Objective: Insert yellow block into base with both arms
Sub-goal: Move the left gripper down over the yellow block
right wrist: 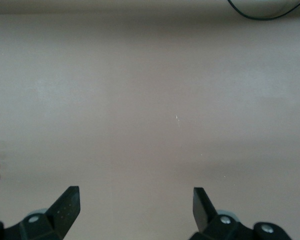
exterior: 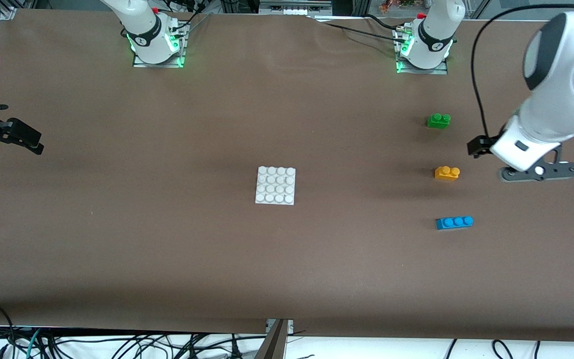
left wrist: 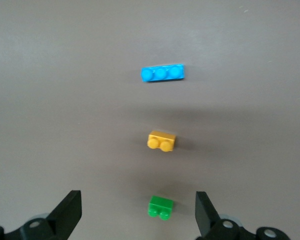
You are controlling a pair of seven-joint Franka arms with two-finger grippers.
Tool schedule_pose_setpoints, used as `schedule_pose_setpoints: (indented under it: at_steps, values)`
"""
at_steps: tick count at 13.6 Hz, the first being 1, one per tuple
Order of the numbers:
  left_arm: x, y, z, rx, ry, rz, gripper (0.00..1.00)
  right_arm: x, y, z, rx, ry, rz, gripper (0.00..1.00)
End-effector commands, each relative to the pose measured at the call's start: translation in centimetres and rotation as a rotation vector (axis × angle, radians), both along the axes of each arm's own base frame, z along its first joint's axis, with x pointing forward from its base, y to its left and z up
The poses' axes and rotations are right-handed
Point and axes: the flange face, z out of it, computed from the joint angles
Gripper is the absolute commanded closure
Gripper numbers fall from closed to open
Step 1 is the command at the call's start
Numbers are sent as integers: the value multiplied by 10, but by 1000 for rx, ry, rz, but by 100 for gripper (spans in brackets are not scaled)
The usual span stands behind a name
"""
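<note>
Nothing done yet; yellow block [exterior: 447,173] loose at frame right, apart from base [exterior: 275,185] at centre; left gripper [left wrist: 135,212] fingers spread, empty, over the table's left-arm end; right gripper [right wrist: 135,210] fingers spread, empty, waiting at frame's left edge; grasp and insertion left.

Brown worktop [exterior: 167,239] with four pieces laid on it.
The base [exterior: 275,185] was placed centrally; green brick [exterior: 438,120], yellow block [exterior: 447,173] and blue brick [exterior: 454,222] were lined toward the left arm's end.
</note>
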Motion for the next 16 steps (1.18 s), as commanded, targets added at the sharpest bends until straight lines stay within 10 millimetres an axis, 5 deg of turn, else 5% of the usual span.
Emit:
schedule_pose_setpoints:
  at_steps: [1, 6, 9, 16]
  values:
    - [13, 31, -27, -109, 67, -25, 0, -5, 0, 4, -10, 4, 1, 0]
    - [26, 38, -130, -175, 197, 10, 0, -5, 4, 1, -10, 18, 11, 0]
    - [12, 39, -182, -184, 172, 1, 0, -5, 4, 1, -10, 17, 10, 0]
    - [-7, 47, -243, -190, 117, -22, 0, -5, 5, 1, -10, 17, 13, 0]
